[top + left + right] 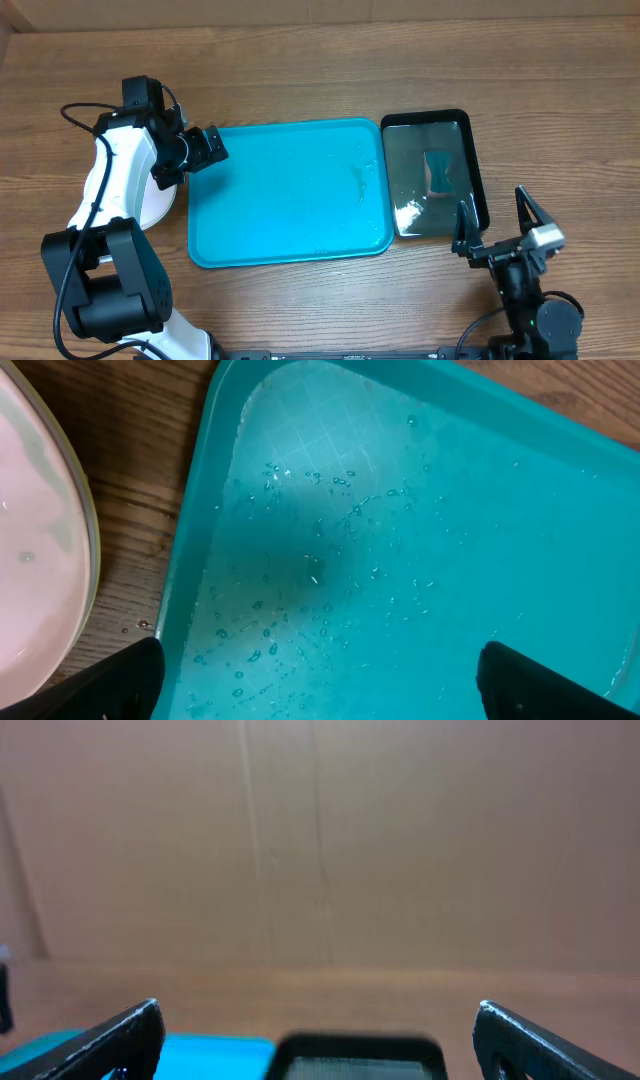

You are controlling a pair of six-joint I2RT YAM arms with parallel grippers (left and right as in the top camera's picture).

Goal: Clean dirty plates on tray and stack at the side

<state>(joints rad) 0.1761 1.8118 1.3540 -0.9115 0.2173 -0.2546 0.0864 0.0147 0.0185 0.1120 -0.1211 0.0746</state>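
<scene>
The turquoise tray (pixel 290 195) lies mid-table with no plate on it, only water droplets and a faint smear near its right side. It fills the left wrist view (pixel 420 540). A white plate (pixel 160 208) lies on the wood left of the tray, mostly hidden under my left arm; its rim shows in the left wrist view (pixel 40 550). I cannot tell whether other plates lie beneath it. My left gripper (pixel 212 146) is open and empty over the tray's far left corner (pixel 320 685). My right gripper (pixel 495 222) is open and empty, near the table's front right (pixel 320 1040).
A smaller black tray (pixel 432 175) with a wet, reflective bottom stands right of the turquoise tray, touching it; its far edge shows in the right wrist view (pixel 360 1055). Bare wooden table lies behind and to the far right.
</scene>
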